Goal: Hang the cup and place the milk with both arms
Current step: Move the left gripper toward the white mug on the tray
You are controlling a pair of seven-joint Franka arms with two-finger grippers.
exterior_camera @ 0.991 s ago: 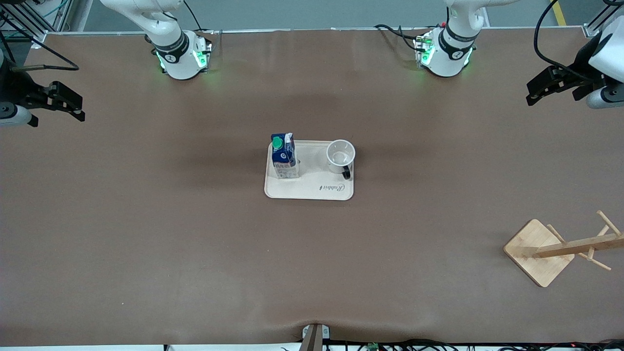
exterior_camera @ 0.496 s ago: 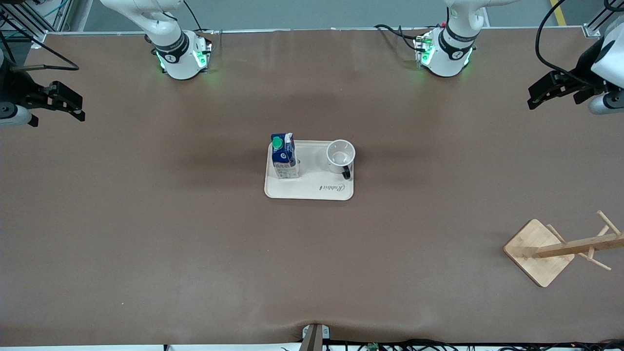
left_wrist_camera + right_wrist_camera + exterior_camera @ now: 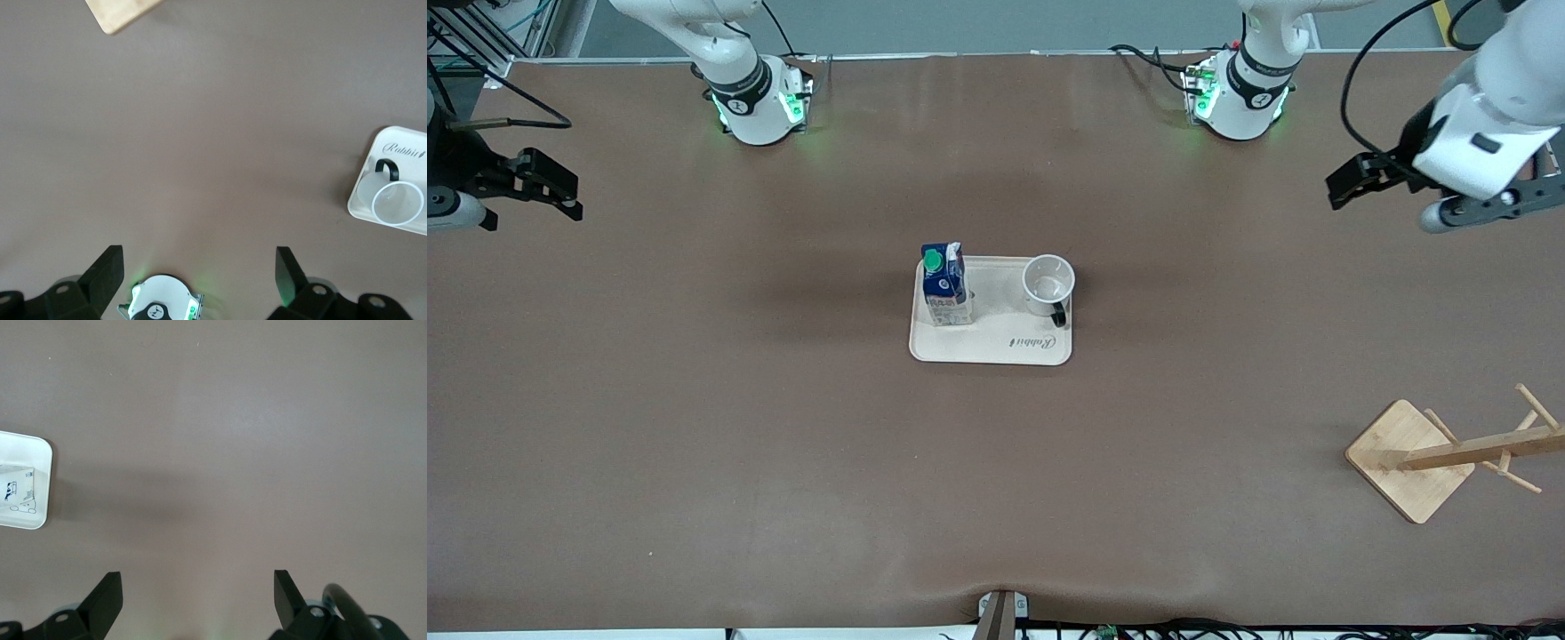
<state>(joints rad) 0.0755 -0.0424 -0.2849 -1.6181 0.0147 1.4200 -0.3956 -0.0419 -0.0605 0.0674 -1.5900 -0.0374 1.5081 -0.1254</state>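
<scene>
On the tray (image 3: pixel 989 351), the cup (image 3: pixel 1048 286) and milk (image 3: pixel 945 286) are standing ungrasped; left gripper (image 3: pixel 1352 180) and right gripper (image 3: pixel 547 185), both spread, are hovering over the counter (image 3: pixel 783 444) ends. Next: reaching inward.

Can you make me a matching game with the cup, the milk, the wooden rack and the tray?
Things:
1. cup
2. milk
3. wooden rack
4. tray

Clues:
A. has a green cap
B. has a black handle
C. carries two things
D. stands alone on the table, toward the left arm's end

Pairs: 1-B, 2-A, 3-D, 4-C
</scene>
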